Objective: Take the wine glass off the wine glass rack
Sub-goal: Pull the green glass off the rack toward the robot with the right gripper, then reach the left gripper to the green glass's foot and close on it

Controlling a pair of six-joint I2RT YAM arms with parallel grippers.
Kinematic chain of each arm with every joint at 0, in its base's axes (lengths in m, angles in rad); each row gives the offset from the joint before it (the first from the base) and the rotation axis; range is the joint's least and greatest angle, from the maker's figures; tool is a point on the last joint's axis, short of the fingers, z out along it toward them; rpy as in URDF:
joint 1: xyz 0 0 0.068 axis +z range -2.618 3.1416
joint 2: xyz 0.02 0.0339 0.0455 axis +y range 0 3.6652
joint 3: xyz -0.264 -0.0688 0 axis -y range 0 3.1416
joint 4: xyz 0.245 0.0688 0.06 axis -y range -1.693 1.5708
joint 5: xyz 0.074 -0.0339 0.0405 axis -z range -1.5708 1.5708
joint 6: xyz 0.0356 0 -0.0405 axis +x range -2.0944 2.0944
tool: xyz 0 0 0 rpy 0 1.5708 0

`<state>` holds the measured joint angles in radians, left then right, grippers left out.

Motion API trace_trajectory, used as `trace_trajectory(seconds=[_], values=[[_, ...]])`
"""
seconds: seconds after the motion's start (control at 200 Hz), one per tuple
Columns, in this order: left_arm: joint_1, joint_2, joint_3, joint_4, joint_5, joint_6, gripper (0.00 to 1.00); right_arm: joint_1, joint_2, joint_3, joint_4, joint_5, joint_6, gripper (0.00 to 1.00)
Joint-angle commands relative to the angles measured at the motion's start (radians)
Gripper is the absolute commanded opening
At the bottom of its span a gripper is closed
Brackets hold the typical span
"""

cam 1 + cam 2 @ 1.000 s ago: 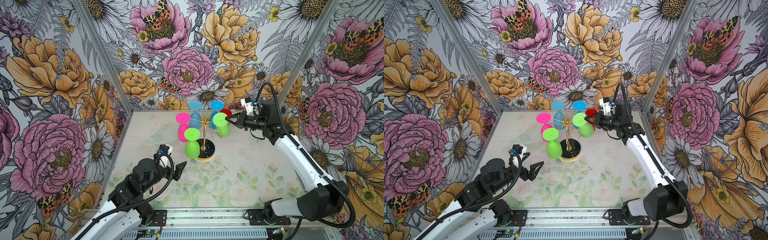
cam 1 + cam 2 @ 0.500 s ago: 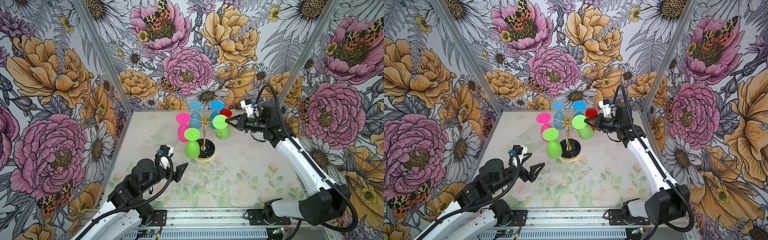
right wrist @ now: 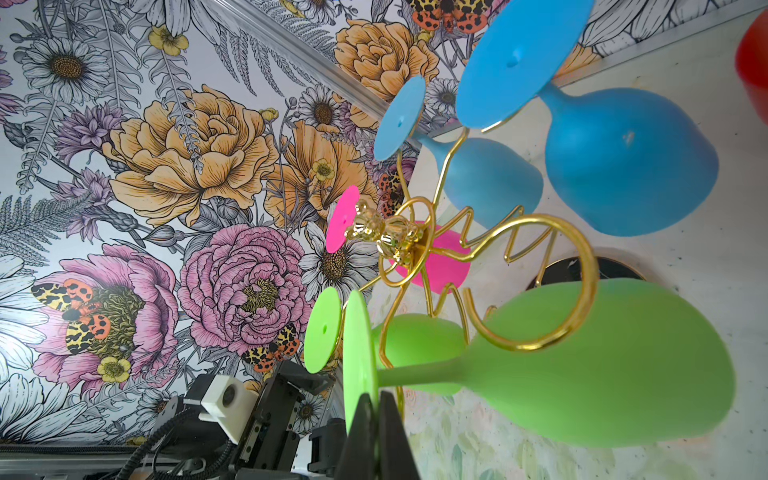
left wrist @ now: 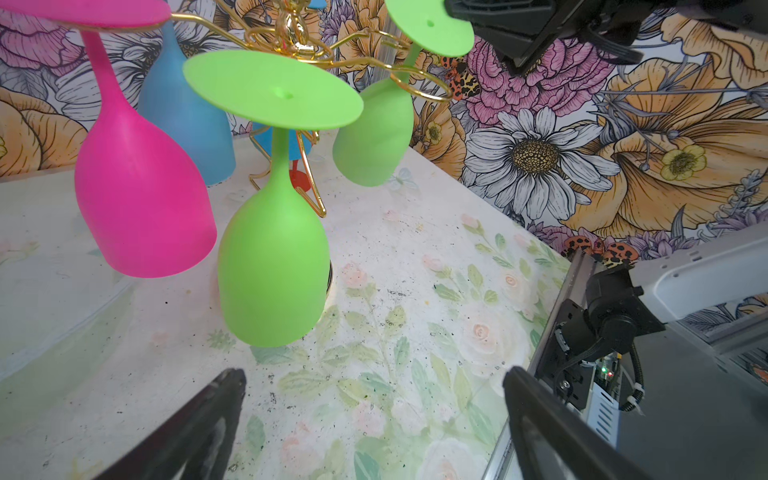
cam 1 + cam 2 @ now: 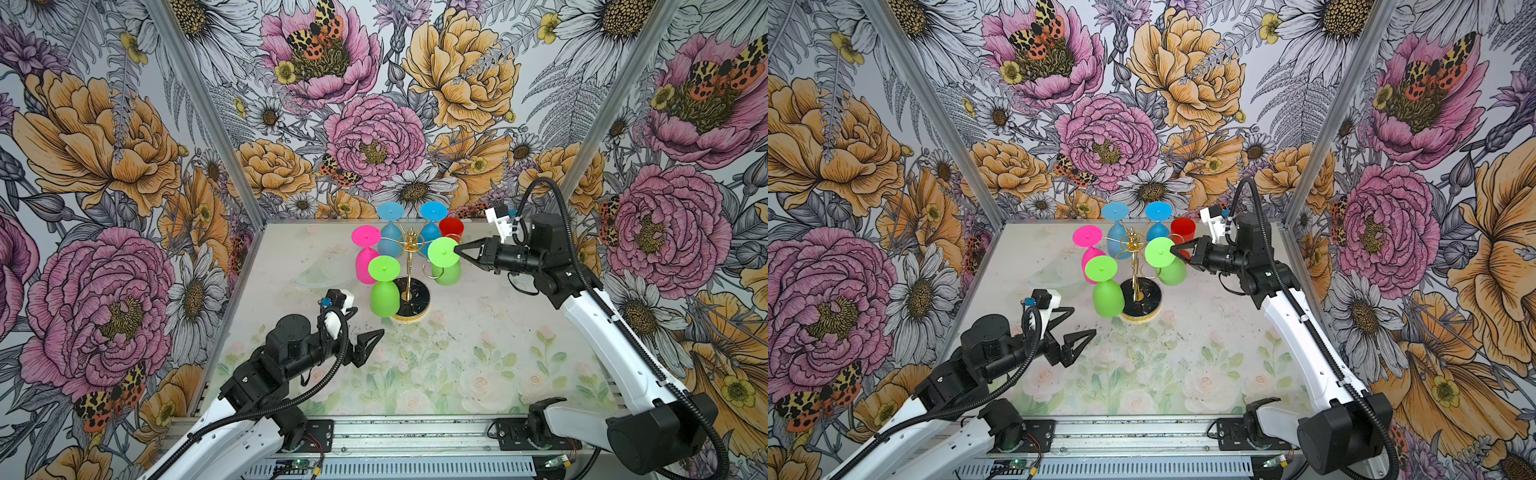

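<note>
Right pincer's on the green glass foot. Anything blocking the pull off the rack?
The right pincer is shut on the foot of the green wine glass. The rack's gold loop overlaps its bowl in the right wrist view; contact unclear. A red glass stands close behind. Toward the arm, nothing visible blocks.

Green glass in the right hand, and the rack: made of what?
Green glass in the right hand: probably plastic or silicone; opaque, matte, dimple at foot centre. Rack: thin metal wire, shiny gold, glinting. Its base: glossy black, marbled, gold rim; material unclear.
</note>
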<state>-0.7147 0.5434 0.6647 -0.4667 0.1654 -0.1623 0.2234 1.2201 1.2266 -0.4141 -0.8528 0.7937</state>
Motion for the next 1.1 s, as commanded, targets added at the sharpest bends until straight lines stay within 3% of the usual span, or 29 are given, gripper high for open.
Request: trace_trajectory(seconds=[0.0, 0.475, 0.711, 1.091], values=[[0.009, 0.029, 0.058, 0.029, 0.034, -0.031, 0.99, 0.005, -0.046, -0.02, 0.015, -0.023, -0.019, 0.0], [0.009, 0.152, 0.14, 0.102, 0.171, -0.109, 0.95, 0.007, -0.143, -0.065, -0.138, -0.035, -0.14, 0.0], [0.013, 0.175, 0.135, 0.184, 0.247, -0.204, 0.92, 0.054, -0.163, -0.072, -0.249, -0.024, -0.217, 0.0], [0.015, 0.253, 0.118, 0.318, 0.37, -0.31, 0.76, 0.17, -0.158, -0.059, -0.307, -0.035, -0.313, 0.0]])
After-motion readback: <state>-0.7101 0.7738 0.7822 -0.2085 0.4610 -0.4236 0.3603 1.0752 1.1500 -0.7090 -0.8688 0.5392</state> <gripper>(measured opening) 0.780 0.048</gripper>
